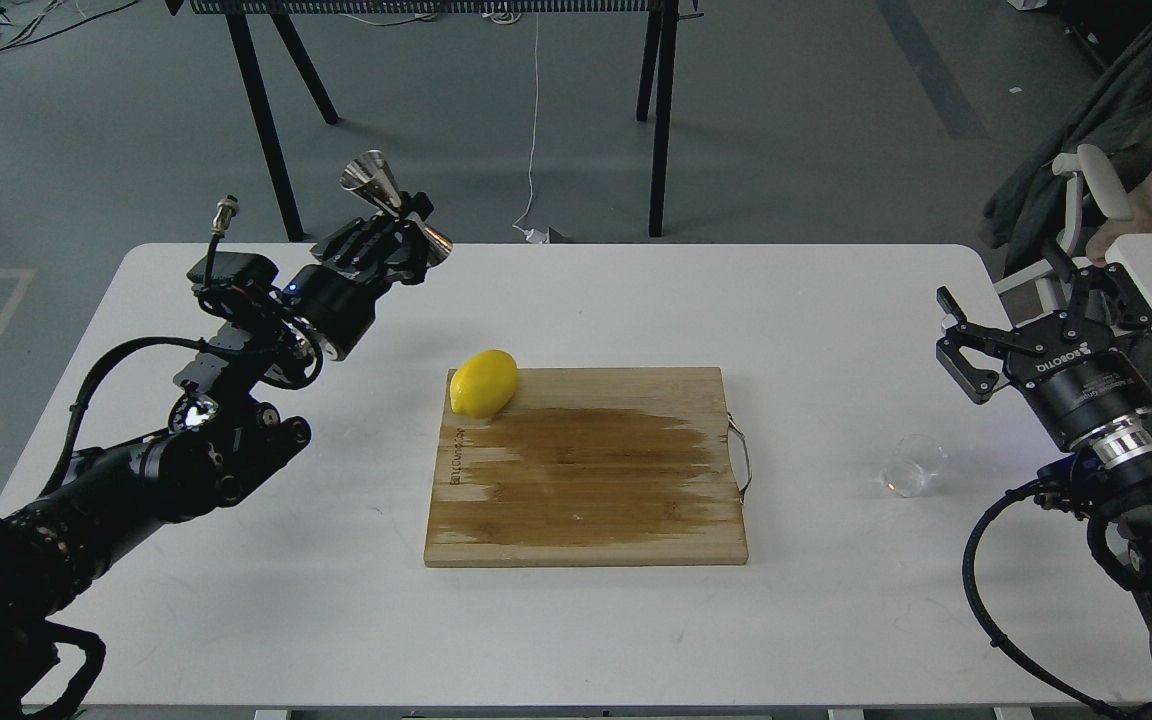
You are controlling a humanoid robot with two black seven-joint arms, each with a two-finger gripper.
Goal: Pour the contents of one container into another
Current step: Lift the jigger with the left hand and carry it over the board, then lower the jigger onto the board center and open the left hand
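While the left gripper (404, 228) clamps the steel jigger (394, 205) by its waist, tilted above the white table's (236, 620) far left, a lemon (483, 382) rests on the wooden cutting board's (586, 500) far-left corner. Further right, the clear glass cup (911, 466) stands on the table, near the right gripper (958, 335), whose fingers are spread and empty.
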